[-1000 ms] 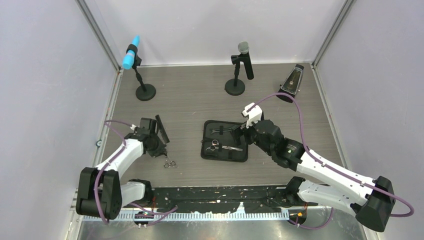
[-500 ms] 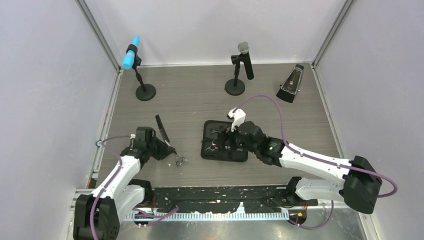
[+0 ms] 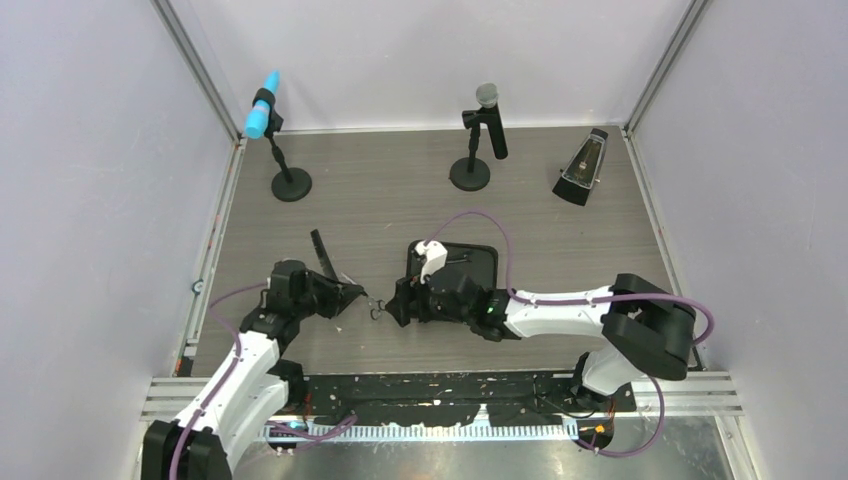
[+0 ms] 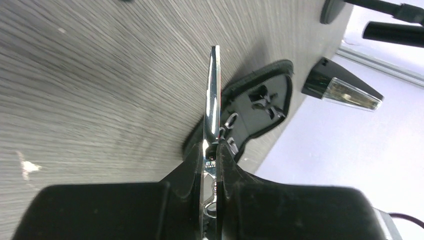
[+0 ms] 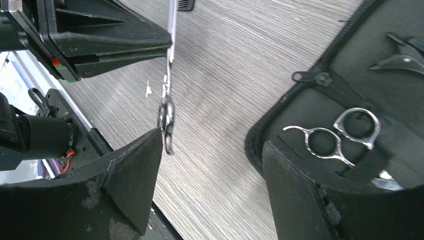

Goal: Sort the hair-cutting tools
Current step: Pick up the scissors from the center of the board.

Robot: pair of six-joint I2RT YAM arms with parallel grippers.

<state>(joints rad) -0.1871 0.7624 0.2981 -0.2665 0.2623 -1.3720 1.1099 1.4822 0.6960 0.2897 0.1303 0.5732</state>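
- Worktop [image 3: 380, 190]: grey wood grain, with both arms reaching in over its near half.
- Black zip case [image 3: 470, 262]: lies open at mid-worktop, with the cased scissors [image 5: 340, 134] and two hair clips [image 5: 400, 55] inside.
- Right end effector [image 5: 212, 150]: jaws spread wide with nothing between them, at the case's left edge.
- Left end effector [image 4: 212, 165]: clamped tight on the held scissors [image 4: 215, 100], whose finger rings hang just beside one right fingertip.
- Comb [image 3: 322, 255]: flat on the worktop, behind the left end effector.
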